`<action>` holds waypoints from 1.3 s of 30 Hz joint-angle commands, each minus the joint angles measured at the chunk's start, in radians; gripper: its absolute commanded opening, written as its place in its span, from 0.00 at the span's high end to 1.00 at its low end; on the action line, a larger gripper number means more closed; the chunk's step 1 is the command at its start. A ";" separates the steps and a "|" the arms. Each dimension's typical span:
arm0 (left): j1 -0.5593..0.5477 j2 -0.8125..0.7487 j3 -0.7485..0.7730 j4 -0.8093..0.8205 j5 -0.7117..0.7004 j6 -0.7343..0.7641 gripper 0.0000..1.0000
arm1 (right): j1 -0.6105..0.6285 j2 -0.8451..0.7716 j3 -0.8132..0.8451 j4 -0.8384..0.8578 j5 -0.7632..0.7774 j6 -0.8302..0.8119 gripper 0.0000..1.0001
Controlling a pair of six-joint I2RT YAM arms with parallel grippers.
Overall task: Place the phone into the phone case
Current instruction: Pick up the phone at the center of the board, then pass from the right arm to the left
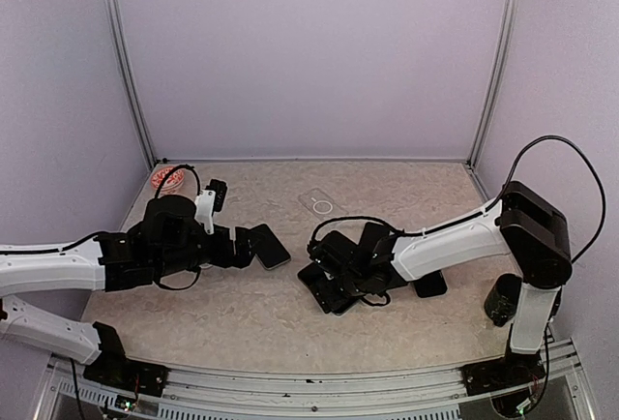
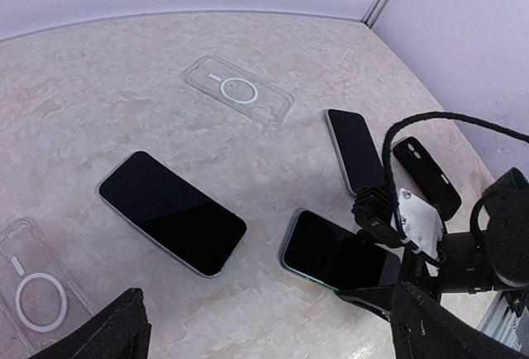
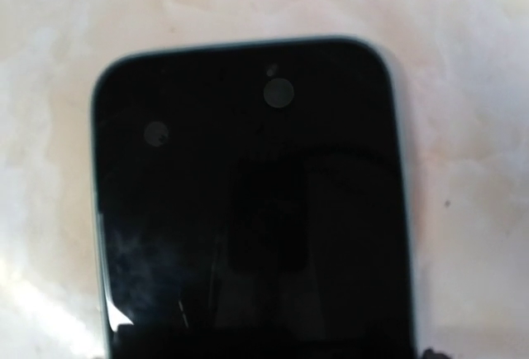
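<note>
Left fingers [image 2: 107, 334] wide open, nothing in them, well above the surface [image 2: 99, 86]. Second phone [image 2: 172, 213] lies screen-up just ahead of them, touching neither. Right arm [image 1: 455, 236] reaches toward centre, with the right fingers [image 2: 374, 208] down at one end of the phone [image 2: 331, 251], one on each side of it. Can't tell if they're clamped on it or only straddling. Phone is flat on the surface, screen up and dark, and fills the right wrist view. It's not in any case. Clear case [image 2: 240, 90] lies flat with nothing in it, further back near mid-surface, well apart from the phone. Second clear case [image 2: 37, 289] lies by the left fingers, near the second phone, not touching it. Third phone [image 2: 355, 150] is screen-up behind the right fingers. Black item [image 2: 426, 175] with a camera cutout sits just beside it: case or face-down phone, can't tell. Red-and-white item [image 1: 169, 176] at the far left corner.
</note>
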 commanded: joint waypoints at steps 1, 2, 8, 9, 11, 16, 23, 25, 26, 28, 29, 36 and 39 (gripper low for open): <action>0.033 0.027 -0.021 0.048 0.023 -0.022 0.01 | -0.015 -0.047 -0.049 0.065 0.013 -0.143 0.23; 0.038 0.034 -0.022 0.054 0.030 -0.024 0.01 | -0.015 -0.056 -0.058 0.084 0.016 -0.166 0.22; 0.087 0.076 -0.031 0.119 0.113 -0.055 0.01 | -0.023 -0.107 -0.110 0.194 0.031 -0.259 0.23; 0.095 0.084 -0.032 0.131 0.129 -0.059 0.01 | -0.026 -0.118 -0.118 0.211 0.028 -0.271 0.22; 0.105 0.099 -0.031 0.153 0.158 -0.063 0.01 | -0.027 -0.139 -0.134 0.245 0.021 -0.289 0.23; 0.110 0.144 -0.014 0.181 0.216 -0.066 0.01 | -0.027 -0.209 -0.186 0.335 -0.001 -0.338 0.23; 0.111 0.205 0.004 0.231 0.347 -0.070 0.01 | -0.027 -0.311 -0.269 0.457 -0.010 -0.406 0.23; 0.111 0.228 0.014 0.245 0.387 -0.071 0.01 | -0.027 -0.335 -0.289 0.485 -0.018 -0.425 0.23; 0.112 0.240 0.019 0.254 0.408 -0.075 0.01 | -0.027 -0.344 -0.298 0.499 -0.023 -0.433 0.23; 0.111 0.258 0.027 0.276 0.451 -0.082 0.01 | -0.026 -0.356 -0.314 0.522 -0.033 -0.448 0.23; 0.111 0.265 0.028 0.291 0.476 -0.086 0.01 | -0.024 -0.359 -0.319 0.531 -0.037 -0.450 0.24; 0.111 0.316 0.061 0.320 0.569 -0.104 0.02 | 0.018 -0.393 -0.371 0.615 -0.020 -0.541 0.23; 0.111 0.343 0.078 0.329 0.609 -0.117 0.02 | 0.035 -0.400 -0.379 0.635 -0.008 -0.564 0.23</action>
